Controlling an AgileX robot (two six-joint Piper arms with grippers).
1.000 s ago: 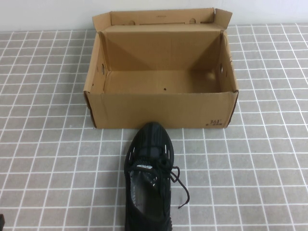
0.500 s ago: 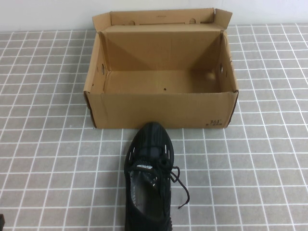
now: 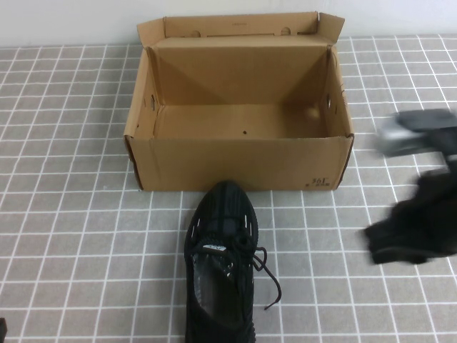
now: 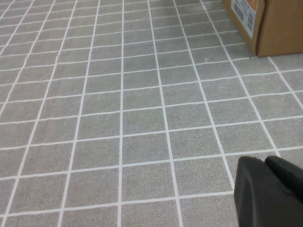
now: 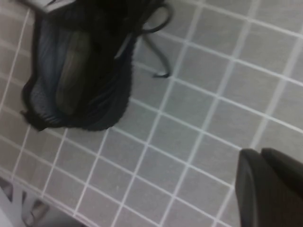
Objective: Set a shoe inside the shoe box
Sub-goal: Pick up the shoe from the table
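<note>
Left gripper: left gripper (image 4: 270,189) sits low at the near left, over bare tile and well apart from the shoe; only a dark corner of it shows in the left wrist view, and its fingers are closed.
Shoe: shoe (image 3: 220,264) lies on the tiles at the near centre, toe pointing at the box's front wall and just short of it, laces trailing to its right.
Handling: judged light and soft in the knit upper, stiffer at the sole; the collar and heel, or a pinch across the midfoot, look the firmest hold, while loose laces could snag.
Shoe box: shoe box (image 3: 239,163) stands open behind the shoe, lid flap up at the back, nothing visible inside, with width to spare.
Right gripper: right gripper (image 3: 410,232) is a dark blur right of the shoe and below the box's front right corner; it holds nothing that shows, and its fingers are closed.
Surface: grey tiled table (image 3: 71,236) with white grid lines, flat, probably offering moderate grip.
Room: plain pale wall (image 3: 71,21) behind the box.
</note>
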